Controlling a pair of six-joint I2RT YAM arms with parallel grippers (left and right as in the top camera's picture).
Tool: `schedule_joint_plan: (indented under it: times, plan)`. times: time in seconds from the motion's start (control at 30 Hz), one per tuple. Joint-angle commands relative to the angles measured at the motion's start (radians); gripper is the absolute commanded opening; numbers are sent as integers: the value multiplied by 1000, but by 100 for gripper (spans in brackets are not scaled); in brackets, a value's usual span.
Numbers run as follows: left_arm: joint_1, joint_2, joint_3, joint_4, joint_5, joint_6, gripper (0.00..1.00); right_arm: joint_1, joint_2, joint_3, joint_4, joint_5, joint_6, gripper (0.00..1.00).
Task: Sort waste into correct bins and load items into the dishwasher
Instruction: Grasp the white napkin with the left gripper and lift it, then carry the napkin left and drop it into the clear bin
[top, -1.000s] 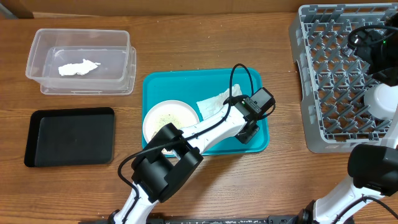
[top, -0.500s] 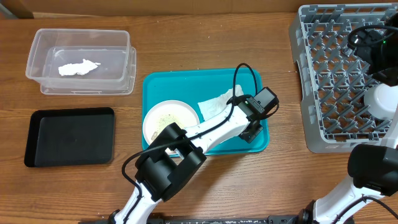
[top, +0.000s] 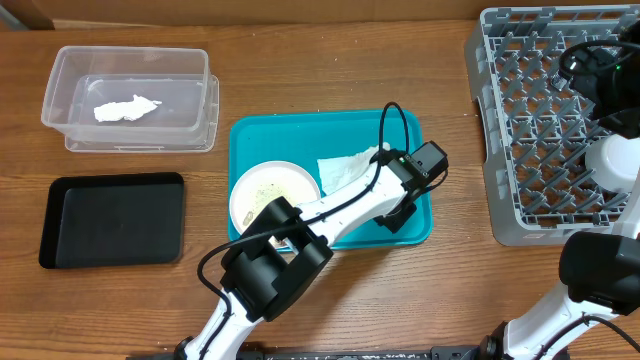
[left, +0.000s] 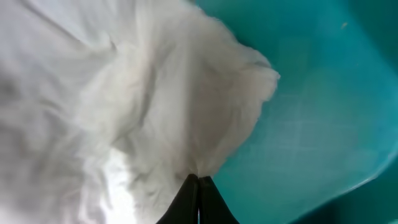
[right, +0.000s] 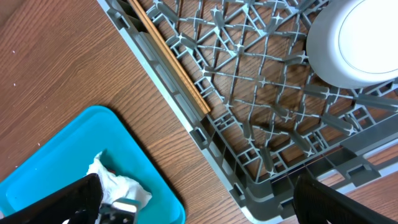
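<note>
Two grippers: my left gripper has its fingers pressed together, pinching the edge of the napkin; my right gripper hangs over the rack's corner with its fingers wide apart and nothing between them
In the way: my left arm lies across the blue tray and covers part of the plate
Blue tray: smooth plastic with rounded corners; it holds the round white plate, speckled with bits, and the soft, crumpled white napkin just beside it
Clear tub: see-through walls, with a second napkin lying on its bottom
Black tray: shallow, rectangular, near the tub
Rack: grey plastic grid of pegs; thin wooden chopsticks lie along its edge and a round white dish sits further in
Table: brown wood grain under everything
</note>
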Motion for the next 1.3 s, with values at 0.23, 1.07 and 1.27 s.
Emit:
schedule_joint_plan:
  times: [0.23,1.07,1.27]
  plan:
    - [19,-160,185,-48,-14,-68,4,-1,-30,-2,6,6,7,100]
    - [713,-440,186,178,-44,-242,4,-1,-30,-2,6,6,7,100]
    - [950,-436,186,208,-45,-479,4,-1,-30,-2,6,6,7,100]
